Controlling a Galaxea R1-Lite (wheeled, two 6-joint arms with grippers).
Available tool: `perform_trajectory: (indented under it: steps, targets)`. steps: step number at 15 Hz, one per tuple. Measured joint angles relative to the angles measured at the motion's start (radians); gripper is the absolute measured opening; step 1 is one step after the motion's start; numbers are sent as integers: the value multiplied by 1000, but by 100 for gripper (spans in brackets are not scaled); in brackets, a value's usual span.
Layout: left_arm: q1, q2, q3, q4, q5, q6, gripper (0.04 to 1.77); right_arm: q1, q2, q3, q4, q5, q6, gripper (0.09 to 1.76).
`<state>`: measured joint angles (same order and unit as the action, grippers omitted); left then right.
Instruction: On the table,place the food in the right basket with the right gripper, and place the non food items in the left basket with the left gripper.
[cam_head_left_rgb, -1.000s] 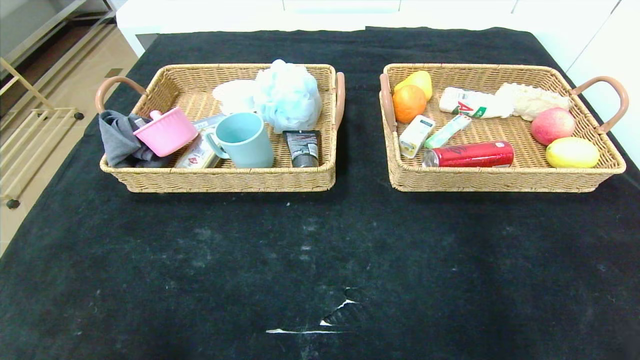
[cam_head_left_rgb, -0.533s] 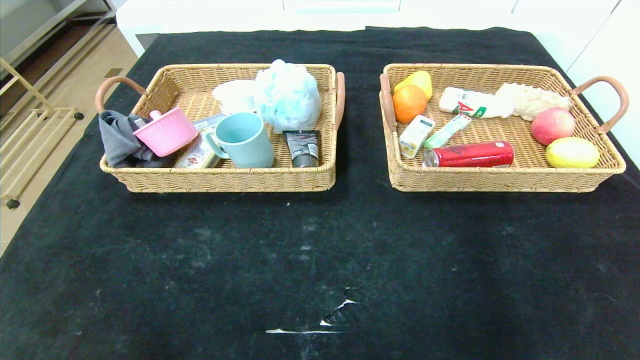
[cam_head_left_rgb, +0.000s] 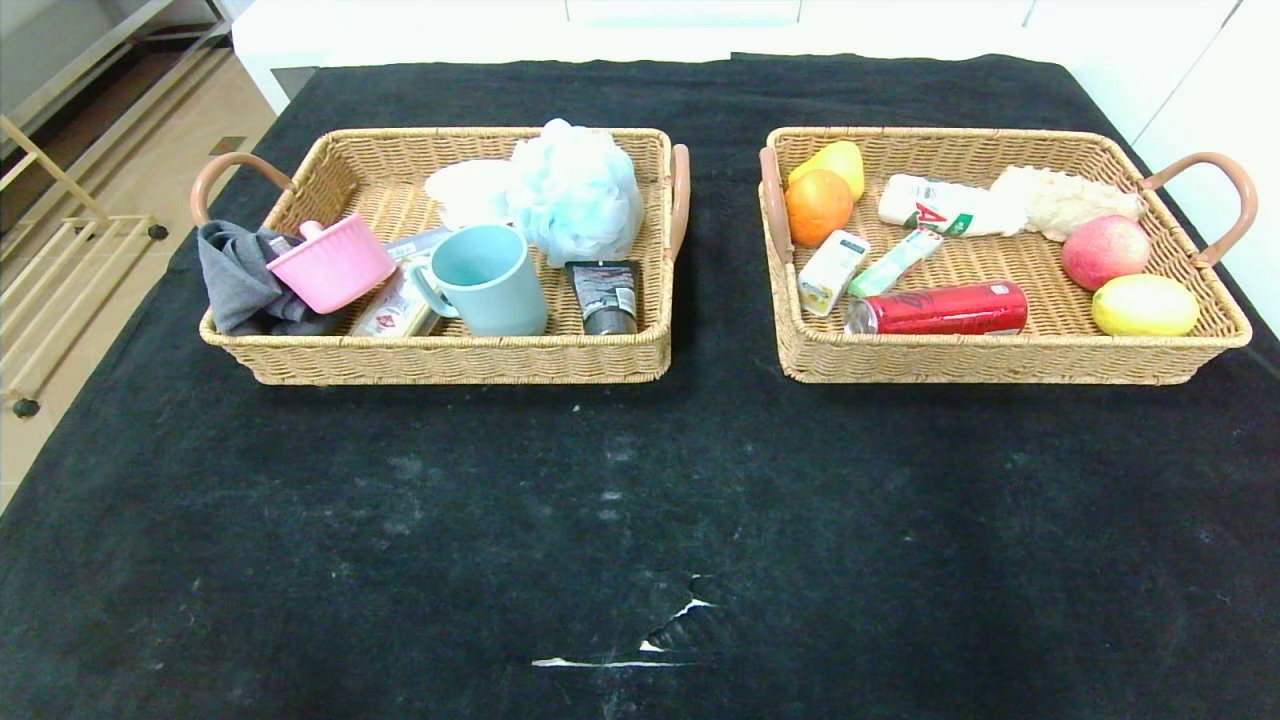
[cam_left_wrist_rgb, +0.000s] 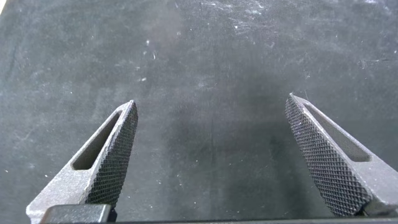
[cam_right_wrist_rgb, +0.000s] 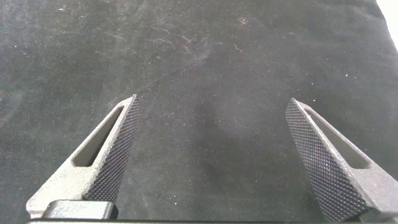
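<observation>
Two wicker trays stand side by side on the far half of the table (cam_head_left_rgb: 640, 520), well apart from its near edge, with a strip of black cloth between them.

The left basket (cam_head_left_rgb: 450, 360) holds the non-food items. The pink pot (cam_head_left_rgb: 332, 265) sits at its near left, resting against a grey cloth (cam_head_left_rgb: 235, 280) draped over the left rim. The black squeeze tube (cam_head_left_rgb: 605, 295) lies against the near right wall. The white ridged disc (cam_head_left_rgb: 465, 190) lies toward the far wall, partly covered by a pale blue bath puff (cam_head_left_rgb: 575, 190). A teal mug (cam_head_left_rgb: 490, 280) stands upright at the near middle, just beside a flat packet (cam_head_left_rgb: 395, 300).

The right basket (cam_head_left_rgb: 1000, 360) holds the food. The red soda can (cam_head_left_rgb: 940, 308) lies on its side along the near wall. The small drink carton (cam_head_left_rgb: 830, 270) and the candy stick (cam_head_left_rgb: 895, 262) lie just beyond it, toward the left end. An orange (cam_head_left_rgb: 818, 205) and a yellow fruit (cam_head_left_rgb: 838, 160) occupy the far left corner. An apple (cam_head_left_rgb: 1105, 250) and a lemon (cam_head_left_rgb: 1145, 305) sit at the right end. A white bottle (cam_head_left_rgb: 935, 205) and a pale knobbly item (cam_head_left_rgb: 1060, 200) lie along the far wall.

Neither arm appears in the head view. In its wrist view the left gripper (cam_left_wrist_rgb: 211, 155) hangs over bare cloth, fingers (cam_left_wrist_rgb: 115, 155) spread wide, holding nothing. The right gripper (cam_right_wrist_rgb: 211, 155) is likewise over bare cloth, fingers (cam_right_wrist_rgb: 115, 155) wide apart and holding nothing
</observation>
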<state>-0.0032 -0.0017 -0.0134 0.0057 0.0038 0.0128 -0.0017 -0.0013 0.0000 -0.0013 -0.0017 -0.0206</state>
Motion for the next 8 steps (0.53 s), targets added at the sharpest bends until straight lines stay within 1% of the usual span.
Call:
perform_trajectory:
  steps: [3,8]
  targets:
    - [0,0,8,-1,-3,21,172,0,0,0,0,0,0,171]
    - [0,0,10,-7,-4,-7,172,0,0,0,0,0,0,171]
